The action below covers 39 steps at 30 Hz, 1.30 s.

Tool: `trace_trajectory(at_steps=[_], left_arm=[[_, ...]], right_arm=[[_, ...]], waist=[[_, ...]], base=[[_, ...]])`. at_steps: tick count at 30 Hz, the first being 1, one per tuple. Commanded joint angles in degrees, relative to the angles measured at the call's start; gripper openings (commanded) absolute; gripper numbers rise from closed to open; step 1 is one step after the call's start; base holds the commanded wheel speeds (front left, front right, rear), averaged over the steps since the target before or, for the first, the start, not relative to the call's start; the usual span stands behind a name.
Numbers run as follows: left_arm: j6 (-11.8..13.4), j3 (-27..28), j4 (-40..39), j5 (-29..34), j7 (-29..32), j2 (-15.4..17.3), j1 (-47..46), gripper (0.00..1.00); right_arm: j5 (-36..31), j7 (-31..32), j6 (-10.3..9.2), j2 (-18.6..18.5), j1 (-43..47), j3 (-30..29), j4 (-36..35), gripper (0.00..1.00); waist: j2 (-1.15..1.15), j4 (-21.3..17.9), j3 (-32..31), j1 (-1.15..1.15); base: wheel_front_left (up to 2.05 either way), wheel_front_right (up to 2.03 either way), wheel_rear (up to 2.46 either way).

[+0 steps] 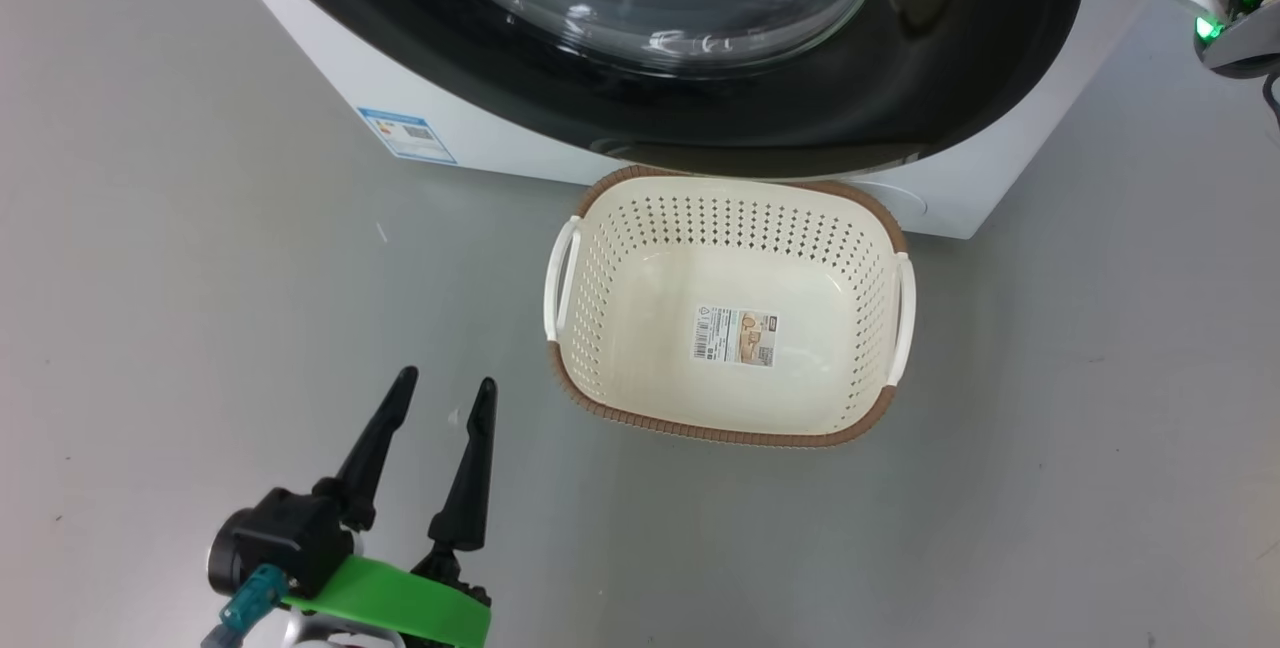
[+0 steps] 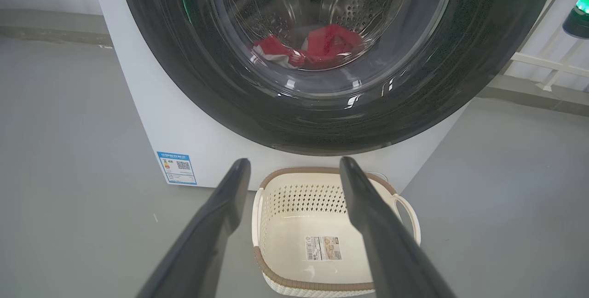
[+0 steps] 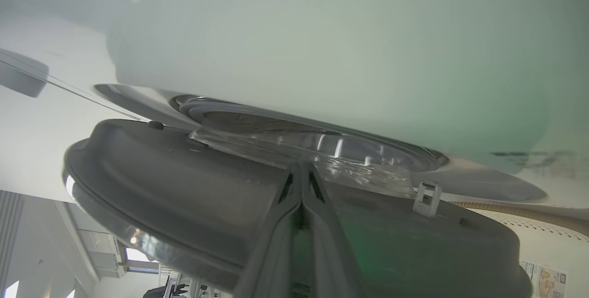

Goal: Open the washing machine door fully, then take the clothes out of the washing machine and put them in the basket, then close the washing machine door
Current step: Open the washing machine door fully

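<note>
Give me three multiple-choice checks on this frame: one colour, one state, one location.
1. The basket rim is: A brown, B blue, C black.
2. The left gripper is: A shut on the basket, B open, holding nothing, C shut, empty.
3. The clothes lie: A in the basket, B inside the washing machine, behind the washing machine door, C in the left gripper.

1A, a brown woven-look band; 2B, fingers spread with nothing between; 3B, red fabric shows through the door.
</note>
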Motion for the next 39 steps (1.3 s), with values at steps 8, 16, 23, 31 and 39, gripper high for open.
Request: trace_trajectory(at_steps=[8, 16, 23, 31, 39], left_arm=[[-0.3, 1.9, -0.9, -0.2, -0.7, 0.7, -0.3, 1.00], [-0.3, 2.1, -0.8, -0.2, -0.7, 0.7, 0.6, 1.00], [-0.3, 2.4, -0.7, 0.2, -0.7, 0.7, 1.8, 1.00], [-0.3, 2.9, -0.9, 0.8, -0.7, 0.7, 4.1, 1.00], [-0.3, 3.0, -1.2, 1.3, -0.7, 0.7, 6.3, 1.00]], right_arm=[[0.4, 2.9, 0.05, 2.1, 5.3, 1.6, -4.0, 0.00], [0.0, 5.1, 0.05, 2.5, 10.5, 2.7, -7.0, 0.00], [0.1, 6.4, 0.05, 3.2, 14.9, 3.2, -10.8, 0.00], [-0.2, 7.6, 0.05, 4.0, 22.5, 4.0, -17.5, 0.00], [-0.3, 8.7, 0.05, 5.5, 29.8, 4.6, -22.9, 0.00]], waist=[[0.00, -0.8, -1.8, 0.00], [0.00, -1.1, -4.0, 0.00], [0.00, -1.3, -6.3, 0.00], [0.00, -1.0, -9.9, 0.00], [0.00, 0.3, -12.7, 0.00]], base=[[0.00, 0.00, 0.00], [0.00, 0.00, 0.00], [0.00, 0.00, 0.00], [0.00, 0.00, 0.00], [0.00, 0.00, 0.00]])
